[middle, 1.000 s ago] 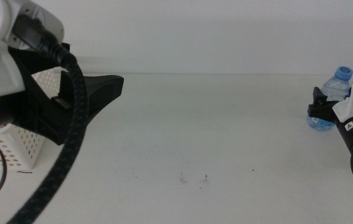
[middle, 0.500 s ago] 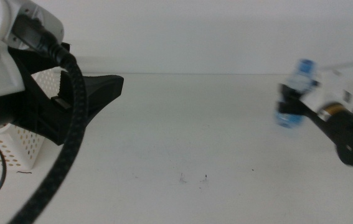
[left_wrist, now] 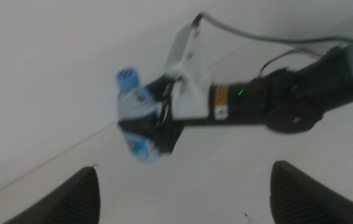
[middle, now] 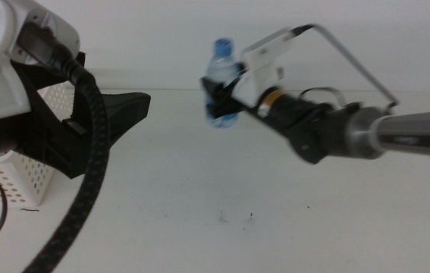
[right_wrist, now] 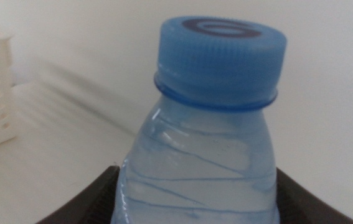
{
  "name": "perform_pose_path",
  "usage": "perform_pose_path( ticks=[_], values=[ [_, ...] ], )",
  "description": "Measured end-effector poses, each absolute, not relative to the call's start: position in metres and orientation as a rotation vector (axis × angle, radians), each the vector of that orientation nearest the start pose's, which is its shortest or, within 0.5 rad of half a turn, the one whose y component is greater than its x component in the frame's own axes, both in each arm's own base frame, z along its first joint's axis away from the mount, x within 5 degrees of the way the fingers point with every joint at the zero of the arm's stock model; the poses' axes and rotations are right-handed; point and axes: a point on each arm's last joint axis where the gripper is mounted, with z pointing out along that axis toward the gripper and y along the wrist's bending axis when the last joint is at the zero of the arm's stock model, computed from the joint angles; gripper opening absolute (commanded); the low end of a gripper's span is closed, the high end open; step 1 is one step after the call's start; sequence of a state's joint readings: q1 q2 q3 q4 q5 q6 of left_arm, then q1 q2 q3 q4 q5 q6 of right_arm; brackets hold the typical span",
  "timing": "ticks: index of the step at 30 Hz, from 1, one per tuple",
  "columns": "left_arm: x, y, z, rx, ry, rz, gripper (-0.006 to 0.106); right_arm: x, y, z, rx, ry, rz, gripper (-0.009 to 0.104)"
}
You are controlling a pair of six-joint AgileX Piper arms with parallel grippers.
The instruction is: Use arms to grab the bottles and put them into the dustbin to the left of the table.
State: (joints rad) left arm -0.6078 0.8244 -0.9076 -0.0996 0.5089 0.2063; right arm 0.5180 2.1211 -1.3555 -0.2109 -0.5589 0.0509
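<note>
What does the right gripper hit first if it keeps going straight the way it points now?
Probably the back wall. The right gripper, shut on the water bottle, points across the table toward the back wall, with the white dustbin off to the left. Depth is unclear.

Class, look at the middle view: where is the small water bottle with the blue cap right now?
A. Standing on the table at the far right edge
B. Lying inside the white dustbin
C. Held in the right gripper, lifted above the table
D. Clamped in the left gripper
C: the water bottle sits between the jaws of the right gripper, raised off the table near the middle, well short of the dustbin.
</note>
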Motion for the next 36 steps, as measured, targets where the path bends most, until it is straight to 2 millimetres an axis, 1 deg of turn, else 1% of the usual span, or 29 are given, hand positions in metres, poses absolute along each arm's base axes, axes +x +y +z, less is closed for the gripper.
perform_pose_path(
  ticks=[3,6,8,9,11,13,16,18,19,20,21,22,24,27,29,31,36],
  values=[
    [0.134,-0.098,0.391,0.715,1.787,-0.376,0.094,0.415,0.267,0.17,-0.656,1.617,0.408,-0.002],
    [0.134,-0.098,0.391,0.715,1.787,-0.376,0.094,0.415,0.279,0.15,-0.684,1.644,0.418,-0.002],
    [0.134,-0.098,0.391,0.715,1.787,-0.376,0.094,0.414,0.283,0.14,-0.698,1.662,0.42,-0.002],
    [0.134,-0.098,0.391,0.715,1.787,-0.376,0.094,0.414,0.284,0.136,-0.7,1.661,0.423,-0.002],
    [0.134,-0.098,0.391,0.715,1.787,-0.376,0.094,0.415,0.285,0.136,-0.695,1.654,0.429,-0.002],
    [0.134,-0.098,0.391,0.715,1.787,-0.376,0.094,0.415,0.286,0.134,-0.689,1.651,0.433,0.0],
    [0.133,-0.098,0.391,0.714,1.787,-0.378,0.094,0.416,0.286,0.132,-0.688,1.65,0.434,0.01],
    [0.133,-0.098,0.391,0.714,1.787,-0.378,0.094,0.416,0.286,0.132,-0.686,1.647,0.435,0.027],
    [0.133,-0.098,0.391,0.714,1.787,-0.378,0.094,0.416,0.286,0.132,-0.686,1.647,0.435,0.067],
    [0.133,-0.098,0.391,0.714,1.787,-0.378,0.094,0.416,0.286,0.132,-0.686,1.647,0.435,0.081],
    [0.133,-0.098,0.391,0.714,1.787,-0.378,0.094,0.416,0.286,0.132,-0.684,1.648,0.436,0.091],
    [0.133,-0.098,0.391,0.714,1.787,-0.378,0.094,0.416,0.286,0.132,-0.688,1.654,0.433,0.092],
    [0.133,-0.098,0.391,0.714,1.787,-0.378,0.094,0.415,0.286,0.13,-0.692,1.675,0.429,0.09],
    [0.133,-0.098,0.391,0.714,1.787,-0.378,0.094,0.406,0.279,0.13,-0.696,1.749,0.423,0.088],
    [0.134,-0.098,0.391,0.715,1.787,-0.375,0.094,0.393,0.271,0.135,-0.695,1.784,0.426,0.087],
    [0.134,-0.098,0.391,0.716,1.786,-0.373,0.094,0.377,0.26,0.145,-0.696,1.802,0.427,0.087],
    [0.134,-0.098,0.391,0.717,1.786,-0.37,0.094,0.337,0.234,0.177,-0.697,1.825,0.435,0.087]
  ],
)
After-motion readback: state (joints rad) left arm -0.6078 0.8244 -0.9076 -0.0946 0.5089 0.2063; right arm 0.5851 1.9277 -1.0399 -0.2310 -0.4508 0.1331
